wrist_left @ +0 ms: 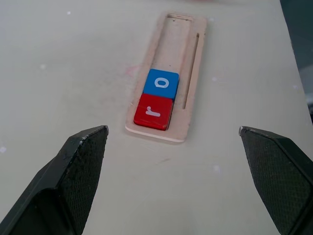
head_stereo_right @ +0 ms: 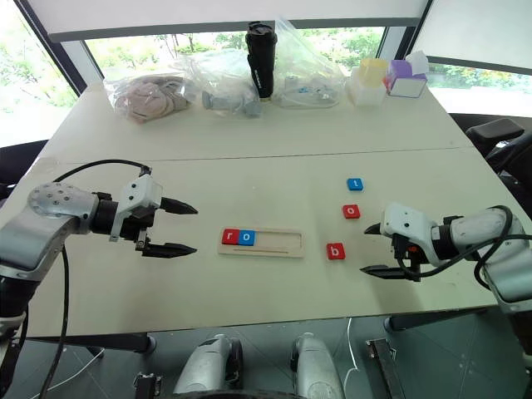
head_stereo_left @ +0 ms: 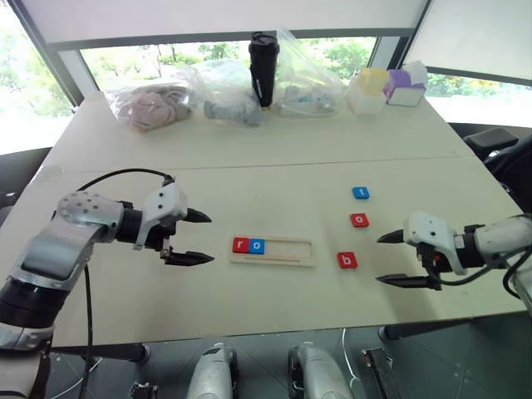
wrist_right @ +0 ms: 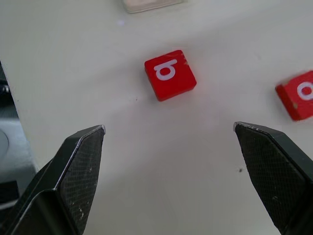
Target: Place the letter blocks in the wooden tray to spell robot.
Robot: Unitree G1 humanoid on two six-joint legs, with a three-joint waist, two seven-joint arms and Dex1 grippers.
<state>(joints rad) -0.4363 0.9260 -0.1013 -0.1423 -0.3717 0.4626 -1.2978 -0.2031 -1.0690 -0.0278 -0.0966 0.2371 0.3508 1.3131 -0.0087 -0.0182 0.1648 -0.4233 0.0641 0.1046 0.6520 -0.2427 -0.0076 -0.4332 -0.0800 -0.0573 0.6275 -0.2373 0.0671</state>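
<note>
- The wooden tray (head_stereo_left: pixel 273 250) lies flat on the pale surface (head_stereo_left: pixel 249 166), between the two arms.
- Two letter blocks sit side by side at the tray's left end: a red "r" block (head_stereo_left: pixel 240 244) at the very end and a blue "o" block (head_stereo_left: pixel 257 245) touching it. The rest of the tray is bare wood.
- Three more blocks lie loose on the surface to the right of the tray: a red "b" block (head_stereo_left: pixel 347 260) nearest to it, a red "o" block (head_stereo_left: pixel 359 220) farther back, and a blue "t" block (head_stereo_left: pixel 361 193) beyond that. They are apart from one another.
- The left gripper (head_stereo_left: pixel 195 238) hovers to the left of the tray with its fingers spread wide and nothing between them, pointing toward the tray's left end.
- The right gripper (head_stereo_left: pixel 392 259) hangs to the right of the "b" block, fingers wide apart and empty, aimed at that block.
- Along the far edge of the surface stand a black tumbler (head_stereo_left: pixel 263 68), clear plastic bags (head_stereo_left: pixel 179 98) with contents, and pastel boxes (head_stereo_left: pixel 387 87).
</note>
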